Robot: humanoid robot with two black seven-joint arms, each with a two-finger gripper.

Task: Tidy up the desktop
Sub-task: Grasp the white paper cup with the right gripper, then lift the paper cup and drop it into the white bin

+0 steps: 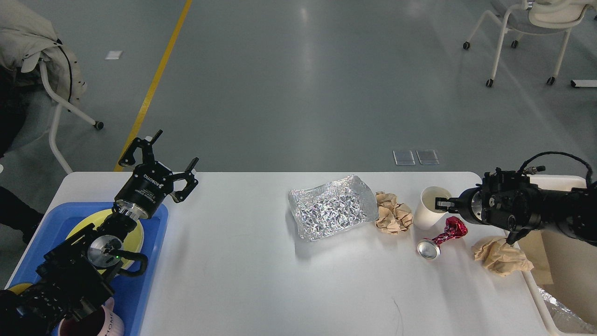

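Observation:
The white desktop (242, 270) carries litter on its right half: a crinkled silver foil bag (331, 212), a crumpled brown paper ball (394, 213), a white paper cup (426, 210), a crushed red can (443, 239) and a second brown paper wad (501, 256). My right gripper (440, 203) reaches in from the right, its tip at the cup's right rim. Its fingers cannot be told apart, so I cannot tell whether it grips the cup. My left gripper (177, 148) is open and empty, raised over the desktop's far left edge above the blue tray.
A blue tray (149, 280) at the front left holds a yellow plate (135, 233) and a mug (100, 324). A cream bin (564, 184) stands off the right edge, with cardboard and foil inside. Chairs stand on the floor beyond.

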